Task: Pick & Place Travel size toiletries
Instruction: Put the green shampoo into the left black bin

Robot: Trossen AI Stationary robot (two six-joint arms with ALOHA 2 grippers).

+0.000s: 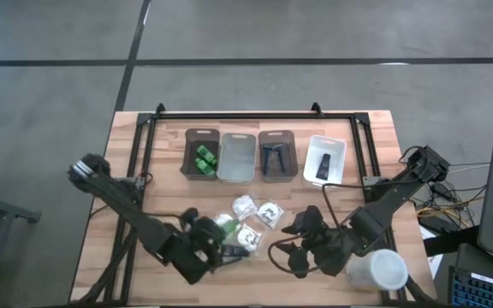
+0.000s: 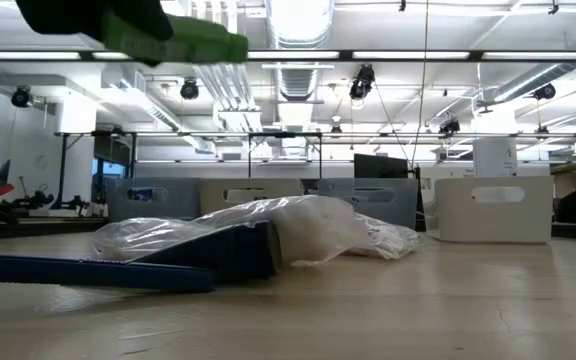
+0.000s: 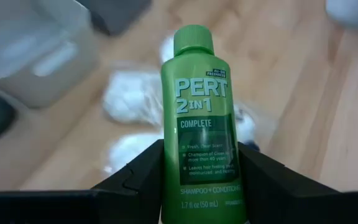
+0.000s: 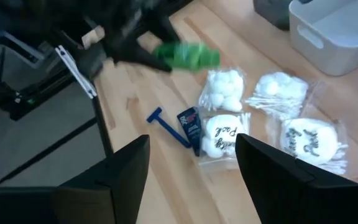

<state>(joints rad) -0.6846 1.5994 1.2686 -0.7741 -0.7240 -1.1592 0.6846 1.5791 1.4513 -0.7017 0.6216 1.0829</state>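
Pert 2-in-1 shampoo bottle [image 3: 199,124], bright green with a green cap, fills the left wrist view, clamped between the left gripper's [image 3: 199,186] two dark fingers and held clear of the table; the low view shows it up in the air at the upper left [image 2: 183,42]. From above, the left gripper [image 1: 202,242] sits over the front left part of the wooden table [image 1: 101,231]. Right gripper [image 4: 191,168] hangs over the front centre with its fingers apart and nothing between them, looking down at a blue disposable razor [image 4: 178,127] lying on the wood, just beside the white clear-wrapped packets [image 4: 278,118] of cotton balls and swabs. Those packets lie in a cluster at table centre [image 1: 255,218]. Along the back edge four bins stand in a row: a dark bin [image 1: 188,158] holding green bottles [image 1: 205,158], a clear bin [image 1: 237,156], a grey bin [image 1: 291,145] with dark razors [image 1: 272,159], and a white bin [image 1: 339,156] with a black tube [image 1: 323,164]. Large white cup [image 1: 379,269] lies at the front right.
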